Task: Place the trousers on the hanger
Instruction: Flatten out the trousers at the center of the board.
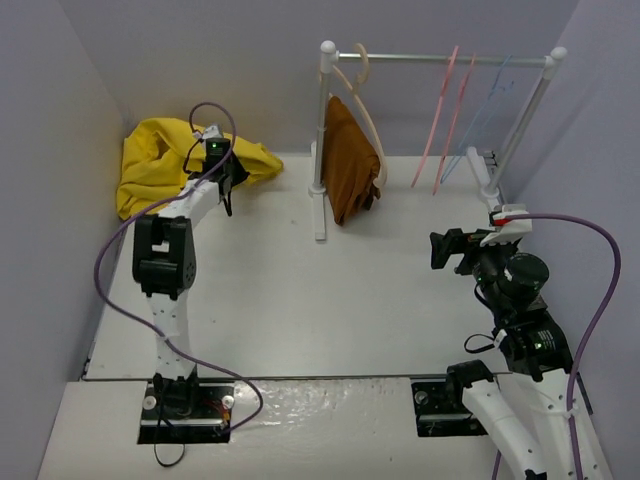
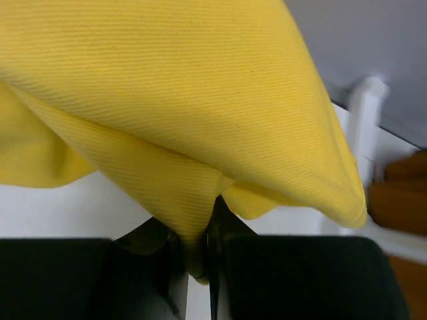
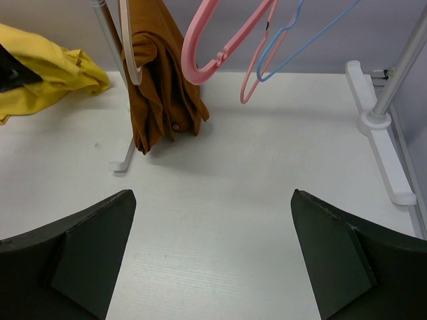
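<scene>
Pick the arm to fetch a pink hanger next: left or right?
Right, most likely. The right gripper is open, empty and faces the pink hanger on the rail; the left gripper is shut on the trousers at the far-left corner.

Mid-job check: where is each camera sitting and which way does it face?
Top external: above and behind the bases, looking down on the table; both arms show.
Left wrist: on the left arm, facing the trousers; left tool shut on a fold.
Right wrist: on the right arm, facing the rack and pink hangers; open right tool at bottom.
Shared: top and right wrist both show trousers, rack, brown cloth.
</scene>
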